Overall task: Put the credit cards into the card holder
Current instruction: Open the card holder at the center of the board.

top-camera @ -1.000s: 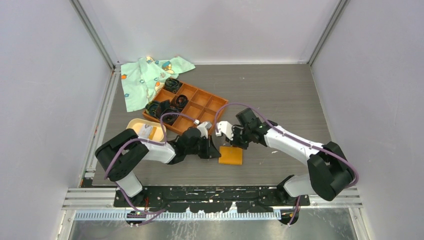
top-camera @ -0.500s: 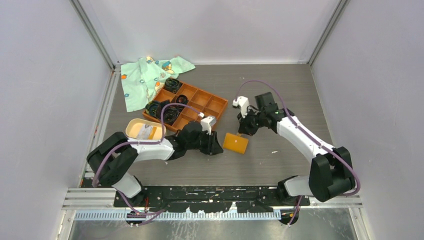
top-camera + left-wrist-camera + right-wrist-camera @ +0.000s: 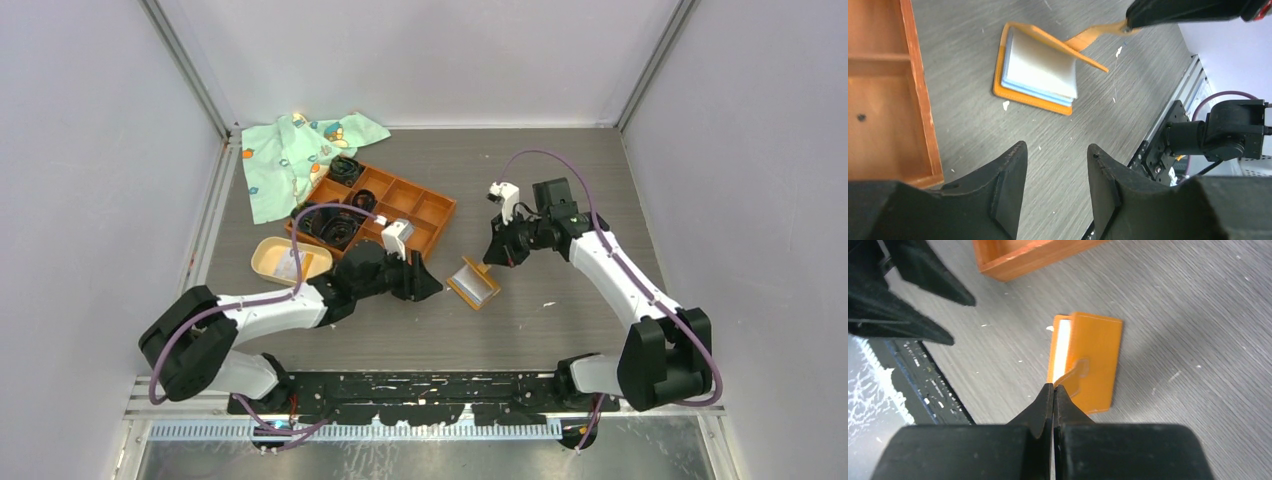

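The orange wallet (image 3: 474, 283) lies on the table with its flap lifted; pale white and blue-grey layers show inside it in the left wrist view (image 3: 1035, 75). No dark credit cards show. My right gripper (image 3: 491, 258) is shut on the wallet's snap tab (image 3: 1074, 374) and holds the flap (image 3: 1095, 357) up. My left gripper (image 3: 432, 286) is open and empty, well above the table just left of the wallet (image 3: 1057, 148). The beige oval tray sits at the left with a pale thing in it.
The large orange grid tray (image 3: 400, 205) with black coiled bands (image 3: 330, 226) stands behind the left gripper; its wall is close in the left wrist view (image 3: 923, 100). A green patterned cloth (image 3: 290, 155) lies at the back left.
My right gripper has drawn back to the right with the wallet's tab, and the flap has opened. The wallet has slid a little to the right. My left arm has risen.
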`<state>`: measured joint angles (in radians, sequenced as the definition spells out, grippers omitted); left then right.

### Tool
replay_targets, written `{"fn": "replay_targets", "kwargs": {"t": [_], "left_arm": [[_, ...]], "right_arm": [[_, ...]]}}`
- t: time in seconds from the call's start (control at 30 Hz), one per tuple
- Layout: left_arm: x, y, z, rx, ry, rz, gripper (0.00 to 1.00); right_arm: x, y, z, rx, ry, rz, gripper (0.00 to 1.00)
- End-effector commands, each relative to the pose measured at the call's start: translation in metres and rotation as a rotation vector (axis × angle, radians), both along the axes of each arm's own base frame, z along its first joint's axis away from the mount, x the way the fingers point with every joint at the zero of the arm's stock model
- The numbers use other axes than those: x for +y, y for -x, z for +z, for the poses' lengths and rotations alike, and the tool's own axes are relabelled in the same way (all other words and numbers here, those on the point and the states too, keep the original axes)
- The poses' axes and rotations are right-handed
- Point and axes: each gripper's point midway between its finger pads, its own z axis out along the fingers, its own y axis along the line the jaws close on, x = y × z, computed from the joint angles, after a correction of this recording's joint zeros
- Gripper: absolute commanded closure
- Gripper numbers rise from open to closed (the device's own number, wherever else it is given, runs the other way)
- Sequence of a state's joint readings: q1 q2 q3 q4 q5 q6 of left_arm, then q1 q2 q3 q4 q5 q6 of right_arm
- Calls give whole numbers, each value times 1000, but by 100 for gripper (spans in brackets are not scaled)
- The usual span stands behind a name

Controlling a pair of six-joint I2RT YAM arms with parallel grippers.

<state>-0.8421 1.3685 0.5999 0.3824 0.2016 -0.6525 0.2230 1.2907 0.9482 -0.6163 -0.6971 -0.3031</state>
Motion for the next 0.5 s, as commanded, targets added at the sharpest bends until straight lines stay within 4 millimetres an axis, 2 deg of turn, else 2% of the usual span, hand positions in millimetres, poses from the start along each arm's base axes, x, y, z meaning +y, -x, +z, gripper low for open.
{"fn": "replay_targets", "kwargs": {"t": [0.0,0.1,0.3,0.4,0.47], "left_arm": [[-11,2,11,30,111,-3,51],[-19,6,6,60,109,-31,52],[-31,7,-1,85,98,-55,56],[-34,7,-4,99,93,-56,56],[-35,7,-6,103,88,-55,56]], "right_arm": [[-22,-33,-10,-16,149,-142,99],[-53,-50,-29,-26,319,-246,99],[-115,-74,-49,-96,643,-415,99],[-136,-73,-70,-49,774,-423,99],[-138,-71,-82,4,801,-408,99]]}}
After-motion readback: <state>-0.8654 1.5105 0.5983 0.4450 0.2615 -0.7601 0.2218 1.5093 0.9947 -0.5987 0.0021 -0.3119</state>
